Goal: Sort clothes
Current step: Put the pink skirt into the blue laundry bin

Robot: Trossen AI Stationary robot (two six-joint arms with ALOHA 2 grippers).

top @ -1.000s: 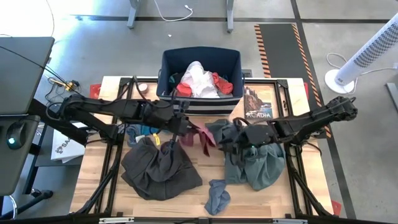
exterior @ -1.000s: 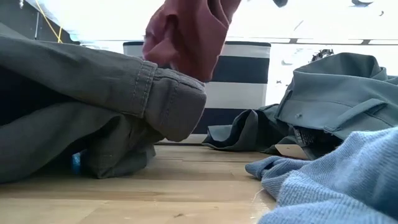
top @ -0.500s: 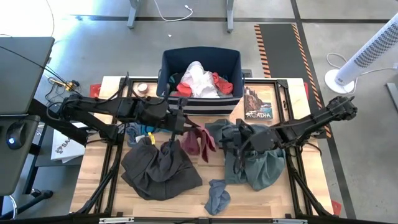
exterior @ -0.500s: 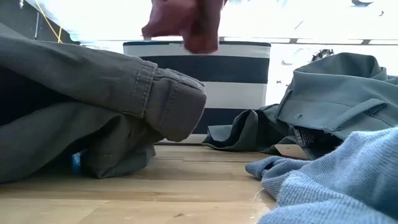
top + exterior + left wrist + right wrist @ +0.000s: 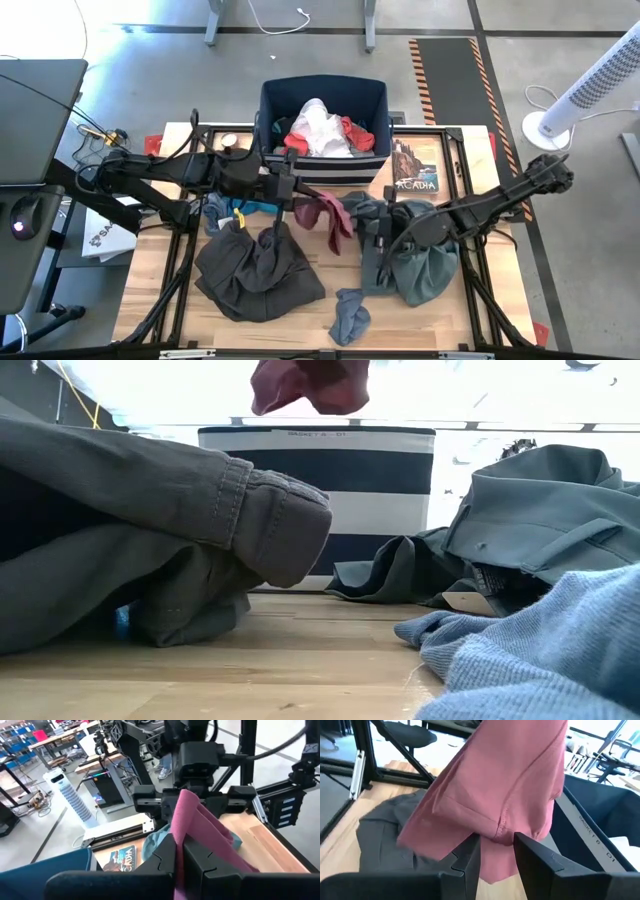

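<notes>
A maroon piece (image 5: 325, 215) hangs above the table's middle, just in front of the navy striped bin (image 5: 322, 165). It hangs from my left gripper. My left gripper (image 5: 292, 197) is shut on its left end and my right gripper (image 5: 372, 225) is part open at its right end. The low view shows only the piece's lower folds (image 5: 310, 385), high above the wood. Dark grey-brown trousers (image 5: 255, 270) lie at the near left. A grey-green shirt (image 5: 420, 262) lies under the right arm. My left gripper pinches a bunched fold of the maroon piece (image 5: 181, 827) between its two shut fingers, coming nearly level from the table's left. The cloth runs on past the fingertips, clear of the table. My right gripper has a gathered fold below a hem (image 5: 496, 842) between its fingers (image 5: 470, 855), coming from the table's right. The cloth fills the gap between them. The rest rises above the fingers, and a short end hangs below.
The bin holds white and red clothes (image 5: 320, 128). A bright blue piece (image 5: 228, 212) lies under the left arm. A grey-blue knitted piece (image 5: 350, 312) lies at the near middle. A booklet (image 5: 415, 170) lies to the right of the bin.
My left gripper has risen and gone a little toward the bin with the maroon piece. The piece's hanging folds have lifted from beside the trouser cuff to just above the bin's rim. My right gripper has rolled at the wrist while staying at the cloth.
</notes>
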